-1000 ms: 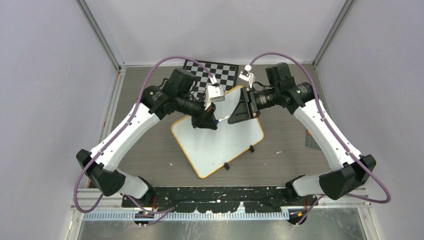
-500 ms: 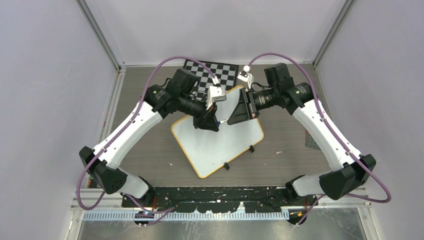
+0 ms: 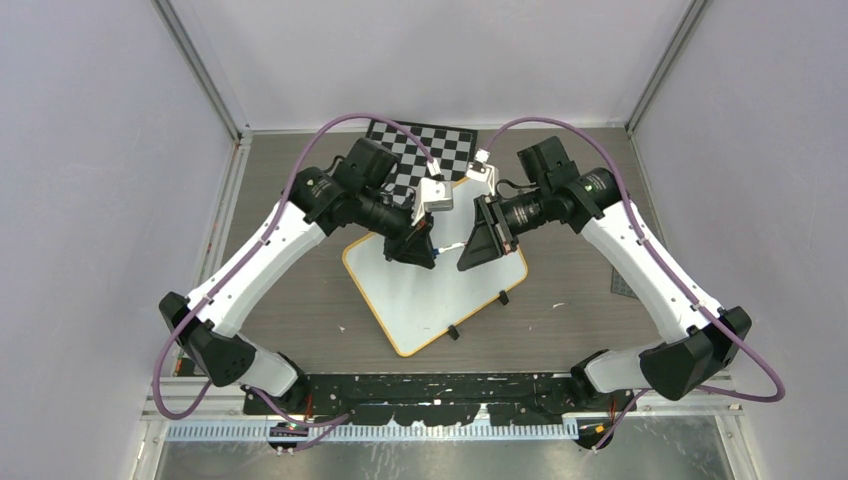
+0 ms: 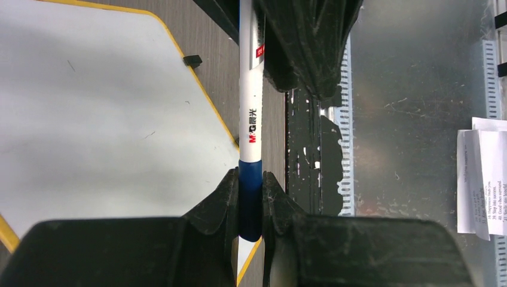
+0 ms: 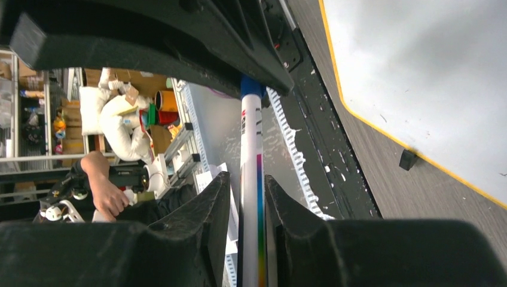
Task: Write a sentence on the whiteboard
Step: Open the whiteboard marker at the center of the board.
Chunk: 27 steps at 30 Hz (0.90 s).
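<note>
The whiteboard [image 3: 430,290], white with a thin orange rim, lies askew in the middle of the table; it also shows in the wrist views as whiteboard [image 4: 89,107] and whiteboard [image 5: 430,72]. Both grippers meet above its far part. A white marker [image 3: 449,245] spans the space between them. My left gripper [image 3: 425,243] is shut on the marker's blue cap [image 4: 250,197], with the white barrel [image 4: 250,101] pointing away. My right gripper [image 5: 247,179] straddles the barrel [image 5: 252,179]; one finger touches it and a thin gap remains on the other side.
A black-and-white chessboard [image 3: 420,145] lies at the back, partly under the whiteboard's far corner. Two small black clips [image 3: 503,297] [image 3: 452,332] sit on the board's near edge. A small dark object [image 3: 624,282] lies at the right. Printed sheets [image 4: 481,173] lie beyond the table's near rail.
My right gripper has moved slightly toward the near side of the table and its jaws have narrowed around the marker's barrel. The left gripper kept its hold on the cap and barely shifted.
</note>
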Tool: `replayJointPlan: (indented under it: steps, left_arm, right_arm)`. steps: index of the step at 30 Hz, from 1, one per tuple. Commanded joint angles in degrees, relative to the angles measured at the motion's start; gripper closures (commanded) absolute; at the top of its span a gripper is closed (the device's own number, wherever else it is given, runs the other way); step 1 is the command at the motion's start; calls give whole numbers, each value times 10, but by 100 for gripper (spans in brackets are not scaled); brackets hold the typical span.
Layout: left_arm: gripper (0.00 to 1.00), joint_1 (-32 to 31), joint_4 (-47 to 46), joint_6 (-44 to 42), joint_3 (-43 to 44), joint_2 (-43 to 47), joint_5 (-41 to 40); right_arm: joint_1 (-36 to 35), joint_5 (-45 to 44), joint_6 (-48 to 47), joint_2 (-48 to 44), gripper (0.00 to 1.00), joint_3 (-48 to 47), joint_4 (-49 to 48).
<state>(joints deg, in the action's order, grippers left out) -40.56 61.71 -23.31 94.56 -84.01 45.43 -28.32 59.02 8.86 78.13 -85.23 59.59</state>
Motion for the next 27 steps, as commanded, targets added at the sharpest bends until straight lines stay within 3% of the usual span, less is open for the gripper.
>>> replayJointPlan:
  steps: [1, 13, 16, 19, 21, 25, 27]
  left_arm:
    - [100, -6, 18, -23, 29, -3, -5]
    - [100, -50, 49, -46, 59, -33, -28]
    - [100, -53, 47, -48, 60, -32, -32]
    - [100, -53, 43, -46, 55, -24, -39]
    - [92, -53, 37, -43, 49, -14, -47]
    - [61, -34, 4, -23, 25, 18, -49]
    - [53, -17, -11, -9, 15, 33, -37]
  right_arm:
    - [-13, 3, -37, -7, 68, -16, 36]
    - [-36, 2, -41, 7, 68, -24, 40]
    - [-36, 2, -46, 4, 76, -24, 43]
    - [-36, -15, -48, 0, 98, -27, 44]
    - [-36, -31, -49, -3, 100, -34, 44]
    - [-26, -39, -48, -6, 100, -48, 40]
    - [-17, -38, -42, -6, 100, -53, 33]
